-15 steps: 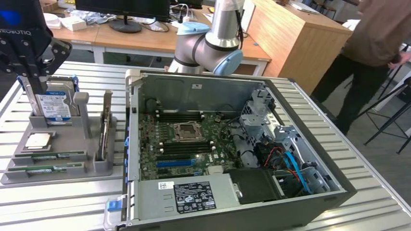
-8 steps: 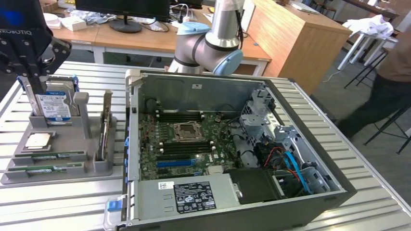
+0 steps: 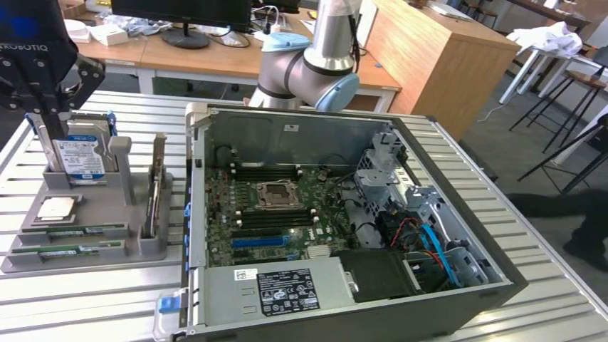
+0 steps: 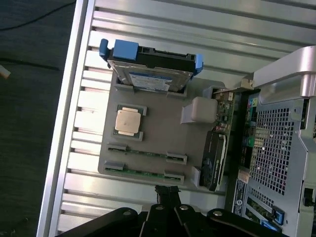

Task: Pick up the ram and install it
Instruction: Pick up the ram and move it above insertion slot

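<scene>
green ram in holder, below closed hand

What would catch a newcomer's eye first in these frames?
The open computer case, motherboard exposed, sits at the exterior view's middle. At that view's left, a grey holder carries an upright hard drive, a processor chip and two ram sticks, with the shut gripper above it.

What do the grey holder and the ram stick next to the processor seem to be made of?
Grey holder: probably plastic with a matte finish, judging by its even grey colour and moulded slots.
Ram stick: a green circuit board, likely fibreglass laminate, seen as a thin green strip with small dark parts.
</scene>
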### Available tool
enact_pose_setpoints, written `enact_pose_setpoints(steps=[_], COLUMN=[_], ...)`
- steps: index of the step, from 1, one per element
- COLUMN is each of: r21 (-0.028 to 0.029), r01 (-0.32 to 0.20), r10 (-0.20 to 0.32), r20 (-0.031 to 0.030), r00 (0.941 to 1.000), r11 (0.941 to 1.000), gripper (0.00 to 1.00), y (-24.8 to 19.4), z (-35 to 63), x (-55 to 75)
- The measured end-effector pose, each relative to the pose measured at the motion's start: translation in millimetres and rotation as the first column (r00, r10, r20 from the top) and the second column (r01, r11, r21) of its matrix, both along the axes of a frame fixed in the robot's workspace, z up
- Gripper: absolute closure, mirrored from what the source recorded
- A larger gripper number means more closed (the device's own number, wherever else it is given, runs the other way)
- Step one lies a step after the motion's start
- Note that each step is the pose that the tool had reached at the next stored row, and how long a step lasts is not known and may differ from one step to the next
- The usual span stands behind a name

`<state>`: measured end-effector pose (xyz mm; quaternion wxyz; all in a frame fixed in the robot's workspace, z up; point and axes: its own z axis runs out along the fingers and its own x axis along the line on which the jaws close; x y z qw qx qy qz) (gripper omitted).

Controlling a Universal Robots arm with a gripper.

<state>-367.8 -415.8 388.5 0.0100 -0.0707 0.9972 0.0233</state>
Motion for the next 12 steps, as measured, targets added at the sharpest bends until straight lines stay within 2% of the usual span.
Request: enact_pose_setpoints(steps=[12], r21=[0.0000], r01=[-0.080], r10=[0.080], r20=[0.0000], r00=[0.9968], r11=[0.9968], gripper=[0.90], y=[0.0], z=[0.0], x=[0.0])
